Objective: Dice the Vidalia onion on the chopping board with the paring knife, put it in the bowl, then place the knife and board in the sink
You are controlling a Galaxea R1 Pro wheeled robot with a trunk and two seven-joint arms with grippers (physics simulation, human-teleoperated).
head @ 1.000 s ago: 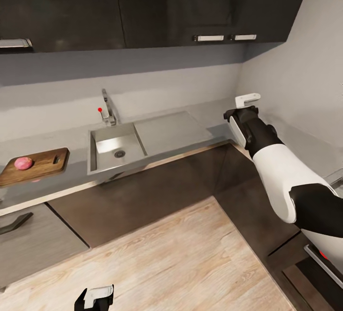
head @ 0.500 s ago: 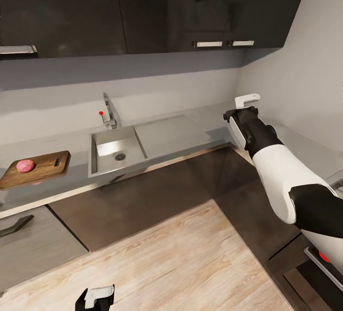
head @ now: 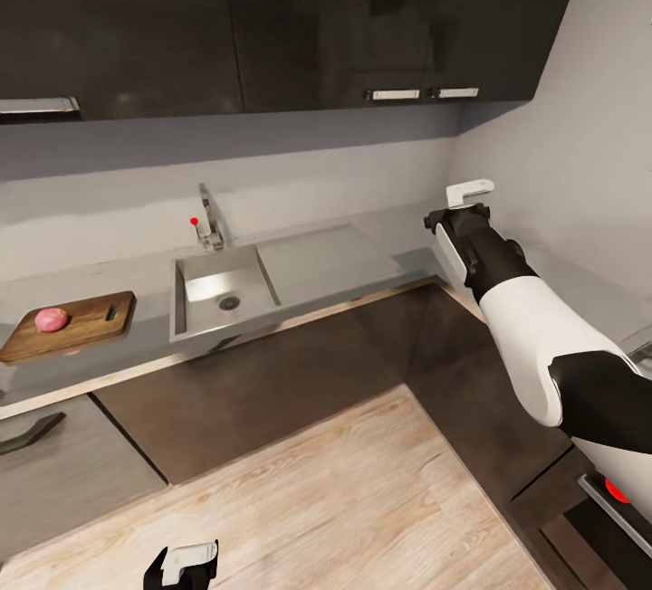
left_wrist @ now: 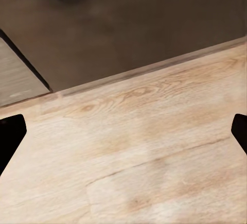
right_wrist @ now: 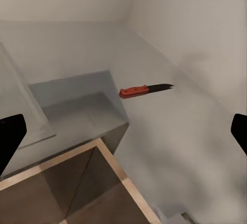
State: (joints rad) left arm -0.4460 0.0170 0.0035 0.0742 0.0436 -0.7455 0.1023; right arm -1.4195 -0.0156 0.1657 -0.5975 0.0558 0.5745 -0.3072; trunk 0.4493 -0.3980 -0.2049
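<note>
Nearest to me, my left gripper (head: 186, 565) hangs low over the wood floor (head: 362, 490), well short of the cabinets; in its wrist view the two finger tips sit at opposite edges with bare planks between them, so it is spread wide and holds nothing.

Further out, my right gripper (head: 464, 201) is raised at the corner where the countertop (head: 136, 323) turns along the right wall. Its wrist view shows the finger tips likewise far apart and empty.

Straight ahead of those jaws lies the paring knife (right_wrist: 145, 89), flat on the grey surface near the corner, apart from the wall. Its long axis runs roughly crosswise to my line of approach, the red handle toward the drainboard side and the dark blade pointing toward the right wall. The right arm is plainly the nearer one. I judge I must go forward and down, and turn the wrist so the fingers close across the handle.

Beyond, to the left, the sink (head: 222, 287) is empty. Farther left the Vidalia onion (head: 51, 319) already rests whole on the chopping board (head: 86, 323). I cannot see the bowl.
</note>
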